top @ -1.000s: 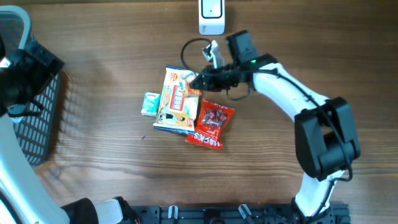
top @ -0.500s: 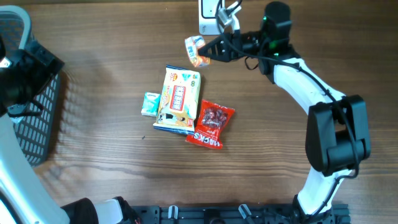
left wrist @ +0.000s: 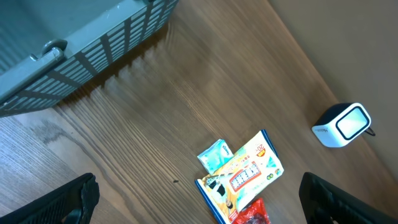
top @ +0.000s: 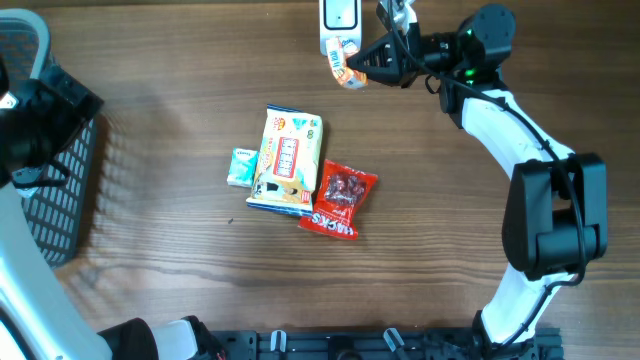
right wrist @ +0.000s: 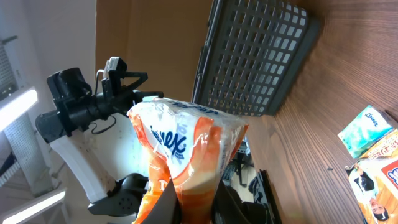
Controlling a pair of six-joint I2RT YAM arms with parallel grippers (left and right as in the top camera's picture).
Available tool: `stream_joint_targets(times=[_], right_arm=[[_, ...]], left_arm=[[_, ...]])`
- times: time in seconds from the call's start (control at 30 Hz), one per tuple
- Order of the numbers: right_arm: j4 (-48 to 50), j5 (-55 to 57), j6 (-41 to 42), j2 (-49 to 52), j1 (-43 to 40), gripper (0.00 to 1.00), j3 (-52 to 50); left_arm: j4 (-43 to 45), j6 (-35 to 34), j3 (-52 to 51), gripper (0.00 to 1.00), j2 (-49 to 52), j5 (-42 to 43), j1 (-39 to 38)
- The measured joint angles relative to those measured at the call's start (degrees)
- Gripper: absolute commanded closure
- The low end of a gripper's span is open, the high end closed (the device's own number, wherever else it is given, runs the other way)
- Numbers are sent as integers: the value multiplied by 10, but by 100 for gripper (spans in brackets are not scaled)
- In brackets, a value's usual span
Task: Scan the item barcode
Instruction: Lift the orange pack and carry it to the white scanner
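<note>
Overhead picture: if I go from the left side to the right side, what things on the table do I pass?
basket → green pack → yellow bag → red bag. I left out the scanner and the orange pack: they line up with the red bag, farther back.

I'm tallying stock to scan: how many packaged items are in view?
4: orange tissue pack in the right gripper beside the scanner; small green pack, yellow packet and red packet clustered on the table. More could hide underneath.
</note>
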Motion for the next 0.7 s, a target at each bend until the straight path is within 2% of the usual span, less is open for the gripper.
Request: stream_joint_targets(times=[0.4, 0.7], right_arm=[[0, 0, -3, 0, -45, 96, 0], [0, 0, -7, 0, -44, 96, 0]], left_arm=[[0, 0, 0, 0, 0, 0, 0], [0, 0, 0, 0, 0, 0, 0]])
